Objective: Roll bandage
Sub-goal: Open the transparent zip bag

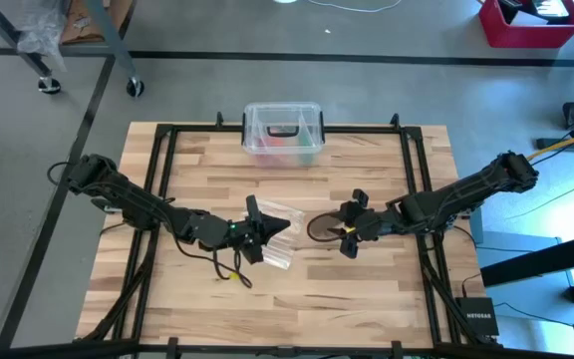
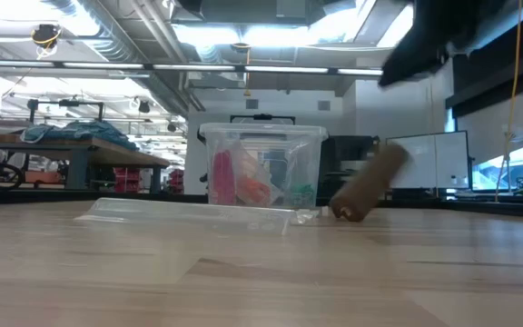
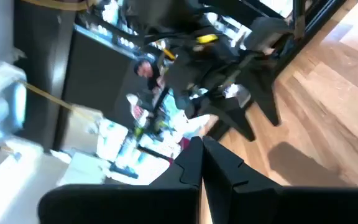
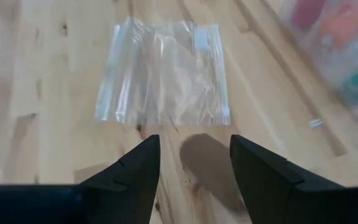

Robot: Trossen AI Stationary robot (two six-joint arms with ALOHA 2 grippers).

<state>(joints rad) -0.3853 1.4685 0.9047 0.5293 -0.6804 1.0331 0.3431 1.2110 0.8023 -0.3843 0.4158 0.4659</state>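
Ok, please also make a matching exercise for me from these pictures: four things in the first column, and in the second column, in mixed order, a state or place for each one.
Column 1:
1. bandage
2. plastic bag
3. plastic box
4. left gripper

Column 2:
A. lies flat on the wood, clear
B. fingers shut together
C. brown, rolled up
D. stands at the far edge of the table, colourful things inside

Pairs: 1-C, 2-A, 3-D, 4-B
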